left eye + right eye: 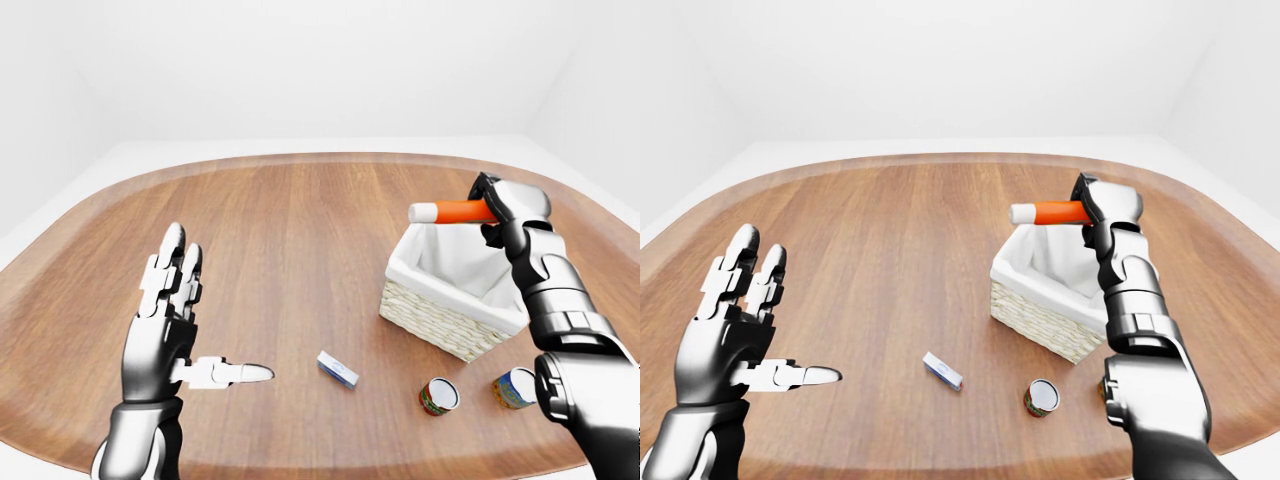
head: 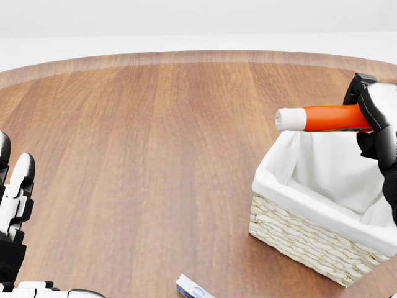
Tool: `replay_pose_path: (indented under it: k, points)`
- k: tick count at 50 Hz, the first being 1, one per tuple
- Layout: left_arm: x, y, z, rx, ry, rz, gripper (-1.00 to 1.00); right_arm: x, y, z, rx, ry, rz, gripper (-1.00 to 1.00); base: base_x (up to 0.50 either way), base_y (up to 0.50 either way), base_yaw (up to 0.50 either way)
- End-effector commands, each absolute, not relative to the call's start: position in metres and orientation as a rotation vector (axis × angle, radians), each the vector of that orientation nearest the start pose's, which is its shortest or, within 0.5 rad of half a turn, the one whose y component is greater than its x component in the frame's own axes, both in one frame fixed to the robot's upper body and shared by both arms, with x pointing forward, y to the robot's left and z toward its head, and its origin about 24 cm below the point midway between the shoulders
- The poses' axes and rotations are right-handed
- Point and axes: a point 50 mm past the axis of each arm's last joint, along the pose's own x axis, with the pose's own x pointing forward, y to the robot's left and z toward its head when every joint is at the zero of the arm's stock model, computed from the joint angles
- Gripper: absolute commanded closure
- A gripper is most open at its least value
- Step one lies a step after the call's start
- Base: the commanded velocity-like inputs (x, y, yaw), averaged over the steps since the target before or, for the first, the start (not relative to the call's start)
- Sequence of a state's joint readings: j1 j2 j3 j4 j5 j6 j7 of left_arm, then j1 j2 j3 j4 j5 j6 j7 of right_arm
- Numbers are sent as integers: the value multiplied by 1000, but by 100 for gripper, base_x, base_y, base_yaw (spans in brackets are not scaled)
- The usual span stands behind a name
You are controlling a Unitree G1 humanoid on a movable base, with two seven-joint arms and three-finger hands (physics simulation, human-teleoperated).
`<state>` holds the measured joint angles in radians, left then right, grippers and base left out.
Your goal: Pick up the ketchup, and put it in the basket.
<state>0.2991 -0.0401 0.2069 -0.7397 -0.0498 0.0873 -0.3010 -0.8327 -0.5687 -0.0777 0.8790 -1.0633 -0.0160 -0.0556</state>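
The ketchup bottle (image 2: 325, 118), orange with a white cap pointing left, lies level in the air over the top edge of the basket (image 2: 310, 239). My right hand (image 2: 371, 118) is shut on its orange body at the head view's right edge. The basket is pale wicker with a white cloth liner, and the visible part of its inside holds nothing. My left hand (image 1: 180, 325) stands open, fingers spread, low at the left of the left-eye view, far from both.
A small blue-and-white box (image 1: 338, 369) lies on the round wooden table (image 1: 290, 240) left of the basket. Two tins (image 1: 438, 396) (image 1: 514, 388) lie below the basket, near the table's lower right edge.
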Motion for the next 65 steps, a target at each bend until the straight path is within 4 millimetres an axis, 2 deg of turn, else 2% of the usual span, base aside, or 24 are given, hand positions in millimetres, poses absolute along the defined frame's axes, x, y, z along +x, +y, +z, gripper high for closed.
replay_pose_path:
  k: [1,10,24,32,65]
  points:
    - [174,189,140,91,-357,-27,-100,381,-288,142,-1498,94,-282,100,0,0,0]
    - [174,189,141,92,-358,-26,-100,381,-287,129,-1513,114,-263,100,0,0,0]
    - [175,188,138,91,-345,-27,-100,377,-295,125,-1523,141,-272,100,0,0,0]
    - [174,188,137,92,-341,-29,-100,379,-293,127,-1526,136,-268,100,0,0,0]
    - [176,187,136,93,-334,-32,-100,377,-291,113,-1534,161,-253,100,0,0,0]
